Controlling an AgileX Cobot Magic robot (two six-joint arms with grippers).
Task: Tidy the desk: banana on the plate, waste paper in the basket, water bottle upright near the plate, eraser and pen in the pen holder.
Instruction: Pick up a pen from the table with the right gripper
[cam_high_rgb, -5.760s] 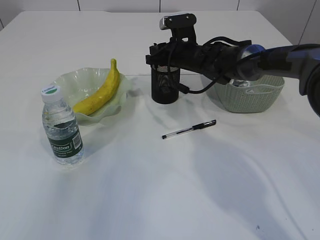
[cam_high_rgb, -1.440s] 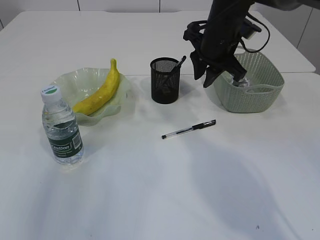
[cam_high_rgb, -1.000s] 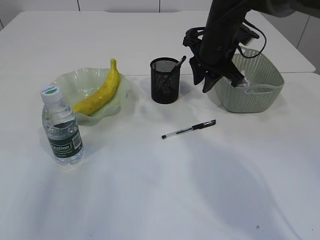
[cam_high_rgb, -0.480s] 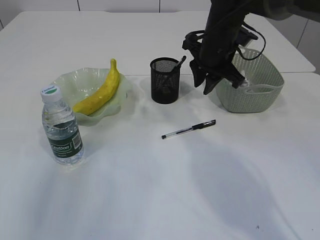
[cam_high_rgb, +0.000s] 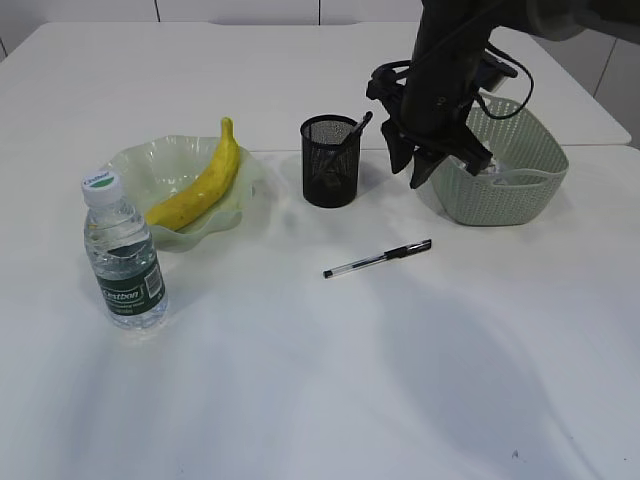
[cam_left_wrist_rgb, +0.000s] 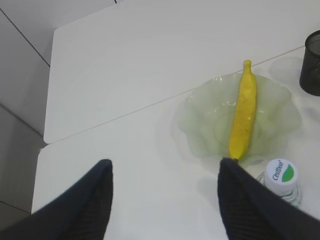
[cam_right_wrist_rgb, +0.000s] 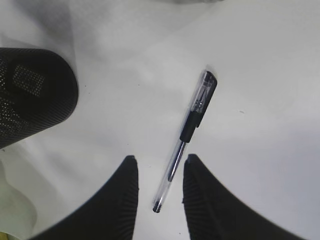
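- The right claw (cam_high_rgb: 408, 171) hangs above the white counter (cam_high_rgb: 330, 380), between the pen holder (cam_high_rgb: 330, 160) and the basket (cam_high_rgb: 510, 165), its jaws partly spread and holding nothing.
- In the right wrist view that claw (cam_right_wrist_rgb: 159, 187) points down at the pen (cam_right_wrist_rgb: 186, 140), which lies flat on the counter between the two finger tips, apart from them.
- In the exterior view the pen (cam_high_rgb: 378, 258) lies well below the holder, at about five o'clock from it, its capped end toward three o'clock.
- The black mesh pen holder stands upright with a dark item sticking out of its rim at one o'clock.
- The banana (cam_high_rgb: 200, 182) lies across the pale green plate (cam_high_rgb: 135, 165), stem toward twelve o'clock.
- The water bottle (cam_high_rgb: 122, 255) stands upright, cap on, just beside the plate at about seven o'clock from it.
- The basket holds something pale and crumpled, partly hidden by the arm.
- The left claw (cam_left_wrist_rgb: 165, 200) appears only in its wrist view, jaws spread wide and empty, above the counter at nine o'clock of the plate (cam_left_wrist_rgb: 210, 125) and banana (cam_left_wrist_rgb: 242, 112).
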